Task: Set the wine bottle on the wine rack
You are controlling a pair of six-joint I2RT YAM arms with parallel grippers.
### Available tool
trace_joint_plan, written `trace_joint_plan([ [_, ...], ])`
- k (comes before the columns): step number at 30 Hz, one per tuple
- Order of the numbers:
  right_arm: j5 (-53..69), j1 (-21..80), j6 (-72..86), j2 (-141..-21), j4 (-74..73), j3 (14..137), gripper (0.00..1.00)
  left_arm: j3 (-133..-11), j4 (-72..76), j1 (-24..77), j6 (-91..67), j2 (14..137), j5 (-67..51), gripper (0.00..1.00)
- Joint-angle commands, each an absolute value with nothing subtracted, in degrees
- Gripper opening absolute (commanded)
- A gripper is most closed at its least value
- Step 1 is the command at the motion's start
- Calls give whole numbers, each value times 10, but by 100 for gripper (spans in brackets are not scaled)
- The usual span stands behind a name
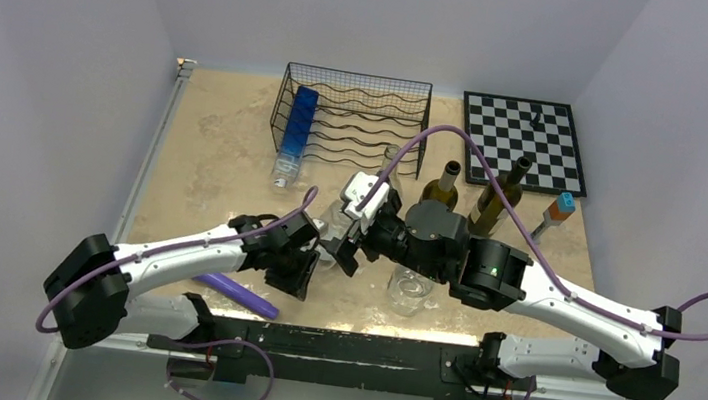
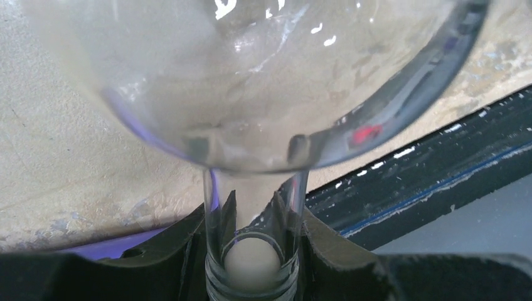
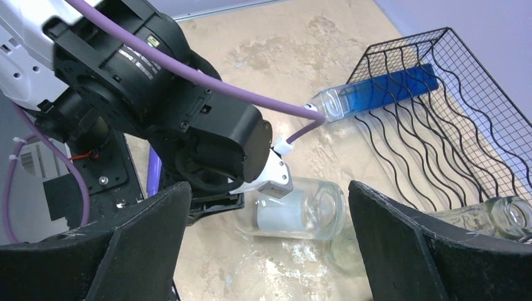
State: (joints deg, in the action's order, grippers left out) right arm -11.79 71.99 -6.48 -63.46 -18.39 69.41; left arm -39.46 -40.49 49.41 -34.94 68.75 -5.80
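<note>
**Hidden or unclear.** A purple rod point(image 1: 238, 295) lies at the near edge of the tabletop point(image 1: 215, 144), with its left end under the left arm point(image 1: 183, 253). From above, the clear wine bottle point(image 3: 300, 216) is almost lost between the two wrists, in the near-middle of the tabletop. The left fingers point(image 2: 182, 251) are pinching its neck, and in the left wrist view its shoulder fills the frame and is cut off at the top. It lies roughly level, well apart from the wine rack point(image 1: 410, 116). Whether it touches the tabletop cannot be told. The right fingers point(image 3: 144, 244) are spread wide high above the tabletop and grip nothing. A second clear bottle point(image 3: 499, 213) is cut off at the lower right edge of the right wrist view. A small item with an orange and blue top point(image 1: 557, 211) is too small to identify.

**Surface and room.** The tabletop is beige and mottled like stone, and pale, plain walls close in three sides.

**Materials and shapes.**
- The rack is a black wire box with wavy tiers, standing at the far edge in the middle.
- A blue bottle point(image 1: 295, 123) lies in the left end of the rack.
- A glass tumbler point(image 1: 408, 292) stands near the near edge.
- Two dark bottles point(image 1: 445, 183) point(image 1: 498, 198) stand upright just in front of the chessboard point(image 1: 522, 144).
- The chessboard is at the far right corner.
</note>
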Motion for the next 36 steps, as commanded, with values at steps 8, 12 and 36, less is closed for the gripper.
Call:
trace_joint_plan([
  [8,-137,719,-40,-612,-193,720,99,-386,-362,500,-420,741,36,12],
  [12,-139,719,-42,-613,-203,727,99,-369,-333,503,-420,721,59,32],
  [36,-157,719,-36,-588,-213,707,99,-323,-225,512,-403,732,122,94],
])
